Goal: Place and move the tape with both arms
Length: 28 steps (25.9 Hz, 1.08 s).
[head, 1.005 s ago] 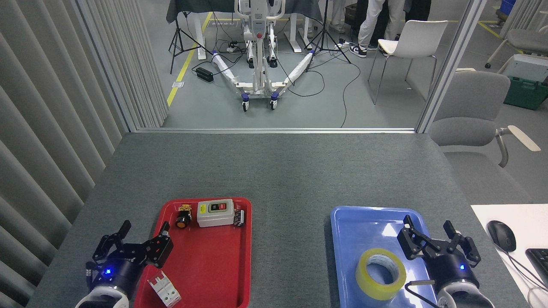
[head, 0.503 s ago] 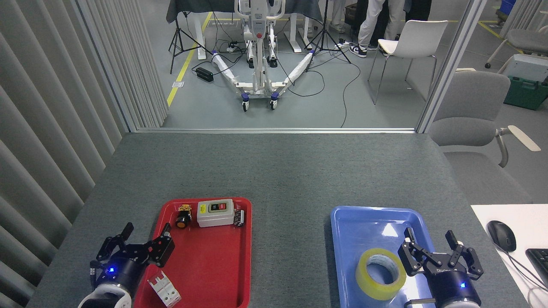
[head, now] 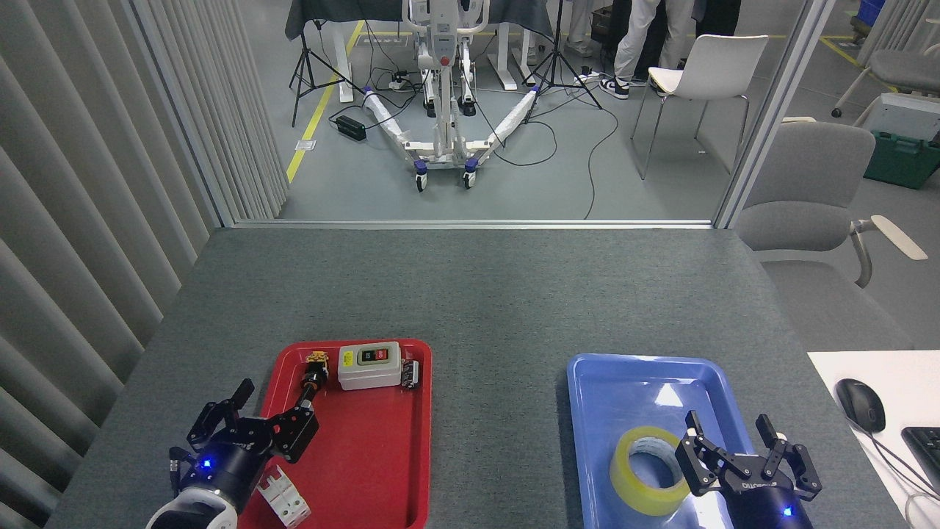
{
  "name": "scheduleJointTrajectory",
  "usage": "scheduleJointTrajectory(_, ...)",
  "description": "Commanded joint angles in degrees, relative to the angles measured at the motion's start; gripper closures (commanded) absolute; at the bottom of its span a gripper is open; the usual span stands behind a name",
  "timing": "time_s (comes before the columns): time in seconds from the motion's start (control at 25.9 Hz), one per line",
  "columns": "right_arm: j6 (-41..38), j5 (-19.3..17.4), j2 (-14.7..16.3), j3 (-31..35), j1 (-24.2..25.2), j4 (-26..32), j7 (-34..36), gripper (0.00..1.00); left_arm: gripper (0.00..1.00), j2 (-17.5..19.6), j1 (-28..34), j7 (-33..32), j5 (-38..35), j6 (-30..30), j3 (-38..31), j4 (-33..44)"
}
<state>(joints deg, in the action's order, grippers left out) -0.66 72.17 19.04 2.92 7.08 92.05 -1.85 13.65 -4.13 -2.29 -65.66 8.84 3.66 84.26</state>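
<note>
Tape (head: 652, 470) lies flat in the blue tray (head: 602, 382), near the tray's near edge. Right gripper (head: 728, 435) sits just beside the roll on its right, fingers spread, grasping nothing. Left gripper (head: 273, 394) hangs over the red tray's (head: 396, 470) left edge, fingers released, empty. White switch box (head: 369, 365) and small breaker (head: 283, 499) also in the red tray. Both trays on the grey desk (head: 470, 294).

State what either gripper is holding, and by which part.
Nothing is held. Both the left gripper and right gripper are open; the tape lies free in the blue tray.
</note>
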Motion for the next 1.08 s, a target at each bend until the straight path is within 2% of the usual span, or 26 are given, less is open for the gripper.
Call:
scheduleJointTrajectory(0.0,-0.05,0.34,-1.11,-0.10,0.39,-0.47,1.59,0.00,0.01,-0.64,0.00,-0.17,0.00,0.21,-0.05,0.03)
scheduleJointTrajectory(0.15,-0.05,1.75,-2.60,-0.28,0.75,-0.73,6.78,0.00,0.01,-1.17,0.09,-0.17,0.00,0.13,0.12,0.12)
scheduleJointTrajectory(1.04,0.39,2.19,-4.89,-0.28,0.92,-2.14,7.04,0.00,0.01,-2.14,0.00,-0.17,0.00,0.39,0.12,0.29)
